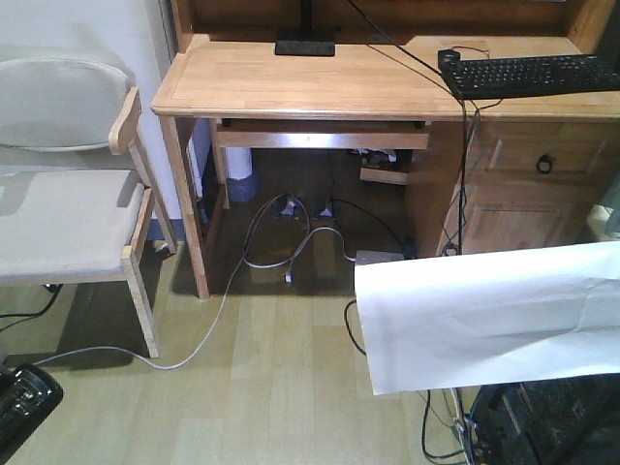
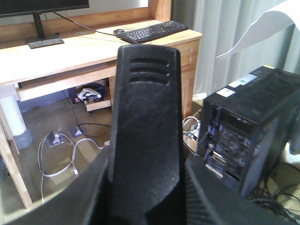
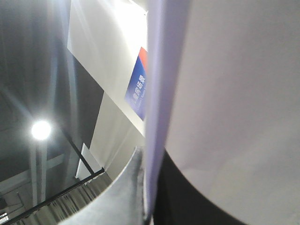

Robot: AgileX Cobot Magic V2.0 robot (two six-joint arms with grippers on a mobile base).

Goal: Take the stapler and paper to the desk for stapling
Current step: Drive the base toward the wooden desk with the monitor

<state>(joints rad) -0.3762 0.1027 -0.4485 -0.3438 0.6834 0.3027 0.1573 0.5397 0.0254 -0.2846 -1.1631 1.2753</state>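
In the left wrist view the stapler (image 2: pixel 147 117) filled the middle of the frame. It stood upright, its black textured body showing three grooves near the top. The left gripper (image 2: pixel 147 194) was clamped around its lower part, with a dark finger (image 2: pixel 91 197) showing on either side.

In the right wrist view the paper (image 3: pixel 234 93) ran edge-on up the frame. The right gripper (image 3: pixel 152 206) was pinched shut on its lower edge, pale on one side of the sheet and dark on the other. A ceiling light (image 3: pixel 41 130) and a blue-and-red sign (image 3: pixel 138 86) lay beyond.

From the front view the white sheet hung in the air at lower right, creased and slightly tilted, above a black computer tower (image 2: pixel 239 136) on the floor. It was well short of the desk (image 1: pixel 320 82).

Loose cables (image 1: pixel 281 242) trailed over the floor under the desk, and a cushioned wooden chair (image 1: pixel 58 213) stood to the left.

Farther back, a pull-out tray (image 1: pixel 320 139) sat just under the light-wood desk top. On the top a black keyboard (image 1: pixel 533 73) rested at the right, behind the front rim, and a monitor base (image 1: pixel 304 46) stood at the rear. Neither the stapler nor the paper lay on the desk.
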